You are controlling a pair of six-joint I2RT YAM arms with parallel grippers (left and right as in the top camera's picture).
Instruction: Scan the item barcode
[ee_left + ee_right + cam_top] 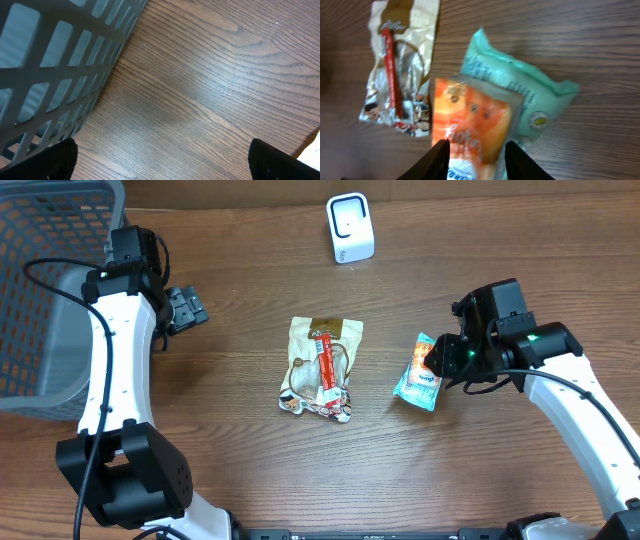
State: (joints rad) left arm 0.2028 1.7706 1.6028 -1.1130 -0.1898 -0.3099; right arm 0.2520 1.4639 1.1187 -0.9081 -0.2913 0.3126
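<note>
**mo:** So, left to right: the grey basket sits right at the outer side of the left gripper. That gripper hangs over bare table with its jaws spread wide and nothing in them. Why park it there?

**kit:** My guess is it's just keeping out of the way. Nothing to scan is near it. The shiny snack bag lies well off to its inner side, flat in the middle, with nothing touching it.

**mo:** And the white scanner?

**kit:** Upright at the far edge, well apart from both grippers, beyond the right one and inward of it. Its face looks turned toward the table, which makes sense if you bring an item up in front of it.

**mo:** Right side then.

**kit:** The teal-and-orange packet is directly under the right gripper. The jaws stand narrow, with the fingers on either side of the orange end. Both look pressed against it, so I'd call it a hold on the packet. The teal end seems to hang above the wood.

**mo:** Why grab the end?

**kit:** Probably to leave the broad faces uncovered for the scanner. I can't spot a barcode on the side showing, so I'd guess it needs a turn on the way over.
</note>
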